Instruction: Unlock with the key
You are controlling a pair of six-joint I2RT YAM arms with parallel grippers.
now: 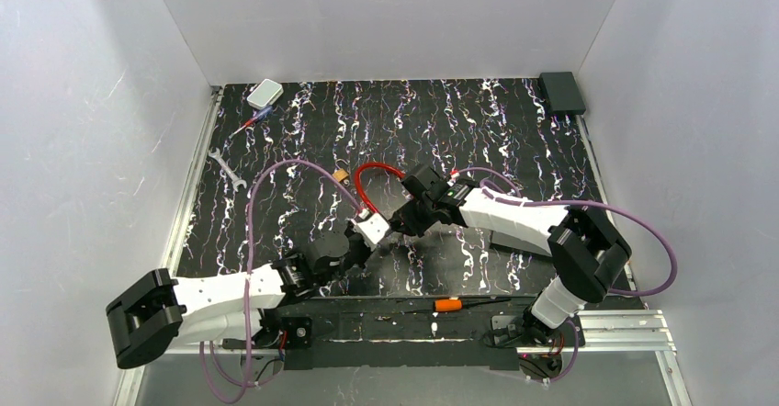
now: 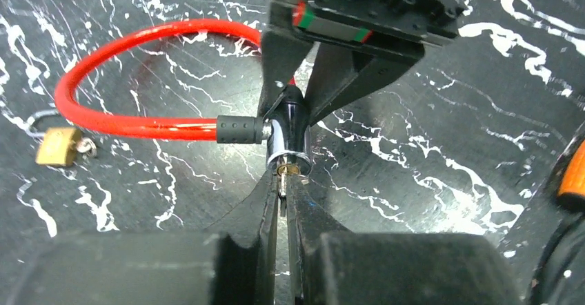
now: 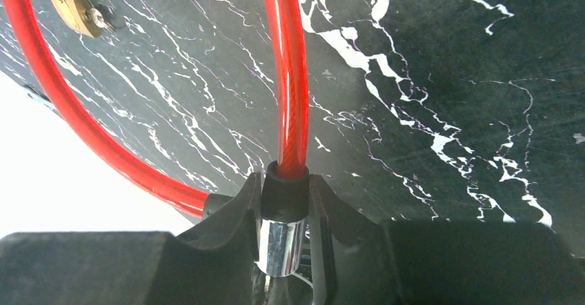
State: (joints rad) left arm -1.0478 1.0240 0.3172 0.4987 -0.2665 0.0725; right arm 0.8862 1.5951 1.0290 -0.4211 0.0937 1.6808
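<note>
A red cable lock [image 1: 372, 172] lies looped on the black marbled table. My right gripper [image 3: 284, 208] is shut on the black collar at the end of its chrome lock cylinder [image 3: 281, 239]. In the left wrist view the cylinder [image 2: 288, 129] points its brass keyhole at my left gripper [image 2: 282, 184]. That gripper is shut on the small silvery key [image 2: 282, 181], whose tip sits in the keyhole. In the top view the two grippers, left [image 1: 366, 241] and right [image 1: 401, 222], meet tip to tip near the table's middle.
A small brass padlock [image 1: 341, 175] with a silvery bit beside it lies left of the cable loop. A silver wrench [image 1: 225, 169], a white box [image 1: 265, 93] and a small screwdriver [image 1: 250, 123] lie far left. A black box [image 1: 561, 91] sits back right. An orange-handled tool [image 1: 450, 304] lies at the near edge.
</note>
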